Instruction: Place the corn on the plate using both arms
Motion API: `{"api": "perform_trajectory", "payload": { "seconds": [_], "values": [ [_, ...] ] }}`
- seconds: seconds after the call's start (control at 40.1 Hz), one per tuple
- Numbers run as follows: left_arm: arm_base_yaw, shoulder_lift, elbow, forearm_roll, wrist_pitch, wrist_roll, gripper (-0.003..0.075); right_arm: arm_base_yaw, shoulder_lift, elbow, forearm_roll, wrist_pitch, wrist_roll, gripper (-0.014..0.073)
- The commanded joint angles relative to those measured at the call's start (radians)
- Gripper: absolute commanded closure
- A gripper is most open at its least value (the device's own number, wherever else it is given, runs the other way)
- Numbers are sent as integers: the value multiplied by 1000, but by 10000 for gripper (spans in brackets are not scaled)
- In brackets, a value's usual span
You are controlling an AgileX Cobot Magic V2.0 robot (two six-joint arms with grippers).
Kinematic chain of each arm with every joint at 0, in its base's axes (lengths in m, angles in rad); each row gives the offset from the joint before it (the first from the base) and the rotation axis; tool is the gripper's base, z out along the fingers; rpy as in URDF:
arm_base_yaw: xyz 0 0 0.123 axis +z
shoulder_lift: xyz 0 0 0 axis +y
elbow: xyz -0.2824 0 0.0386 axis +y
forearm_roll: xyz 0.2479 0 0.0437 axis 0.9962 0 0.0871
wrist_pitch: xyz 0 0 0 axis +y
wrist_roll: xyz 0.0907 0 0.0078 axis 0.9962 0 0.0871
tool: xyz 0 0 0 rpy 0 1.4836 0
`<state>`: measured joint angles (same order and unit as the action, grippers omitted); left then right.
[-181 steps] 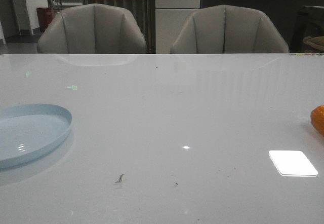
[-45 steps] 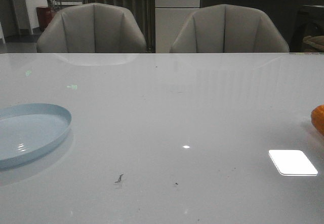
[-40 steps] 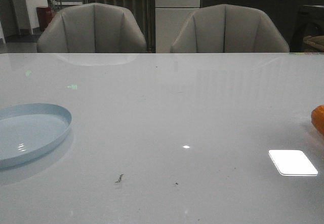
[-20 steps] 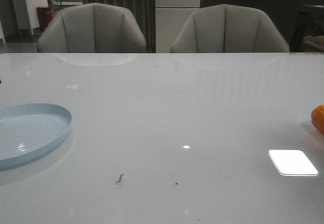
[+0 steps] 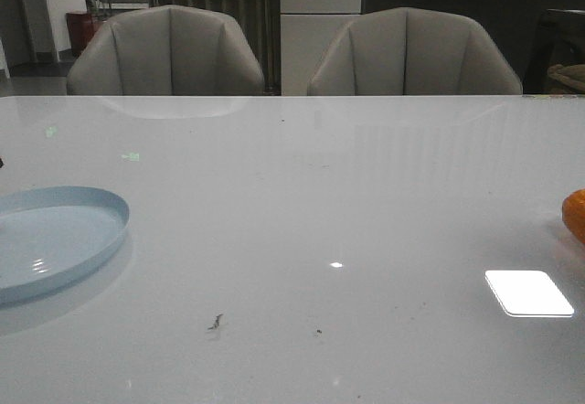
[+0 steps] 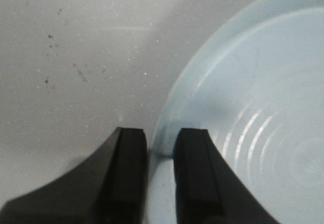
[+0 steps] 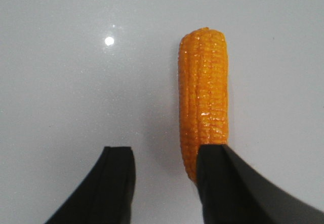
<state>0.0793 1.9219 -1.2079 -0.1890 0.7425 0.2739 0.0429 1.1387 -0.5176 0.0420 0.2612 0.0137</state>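
The pale blue plate (image 5: 55,239) lies at the table's left edge. In the left wrist view, my left gripper (image 6: 161,135) straddles the plate's rim (image 6: 174,102), one finger outside on the table and one inside the plate, with the jaws close together on the rim. The orange corn (image 5: 576,214) lies at the table's right edge, mostly cut off in the front view. In the right wrist view, the corn (image 7: 203,92) lies lengthwise on the table. My right gripper (image 7: 164,153) is open and empty. One of its fingers (image 7: 217,183) covers the corn's tapered end, so the cob is in line with that finger, not between the jaws.
The glossy white table (image 5: 311,203) spans the front view, with a bright light reflection (image 5: 528,292) at the front right. Two grey chairs (image 5: 164,52) stand behind the far edge. Small dark specks (image 5: 216,322) mark the surface.
A small dark bit has appeared at the left edge of the front view above the plate. The plate and corn have hardly moved.
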Motion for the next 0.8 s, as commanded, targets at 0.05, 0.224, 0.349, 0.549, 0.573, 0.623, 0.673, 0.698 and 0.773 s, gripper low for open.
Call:
{"api": "perform_trajectory", "payload": {
  "seconds": [0.05, 0.224, 0.349, 0.549, 0.573, 0.623, 0.673, 0.698, 0.773],
  "values": [
    [0, -47, -29, -11, -4, -10, 611, -4, -12, -35, -10, -64, -8, 186],
    [0, -53, -66, -69, 3, -10, 627, -4, -12, -35, -10, -63, -8, 186],
    [-2, -63, -118, -129, 6, -10, 627, -4, -12, -35, -10, -63, -8, 186],
    [-36, -72, -239, -187, 78, -10, 627, -4, -12, -35, -10, -58, -8, 186],
    [-45, -72, -251, -197, 93, -10, 627, -4, -12, -35, -10, -58, -8, 186],
    [-69, -72, -277, -209, 104, -10, 627, -4, -12, -35, -10, -58, -8, 186],
    [-94, -72, -296, -223, 109, -10, 627, -4, -12, -39, -10, -57, -8, 186],
    [-111, -72, -306, -234, 109, -10, 627, -4, -12, -40, -10, -56, -8, 186],
    [-158, -72, -322, -266, 107, -10, 627, -4, -12, -46, -10, -57, -8, 186]
  ]
}}
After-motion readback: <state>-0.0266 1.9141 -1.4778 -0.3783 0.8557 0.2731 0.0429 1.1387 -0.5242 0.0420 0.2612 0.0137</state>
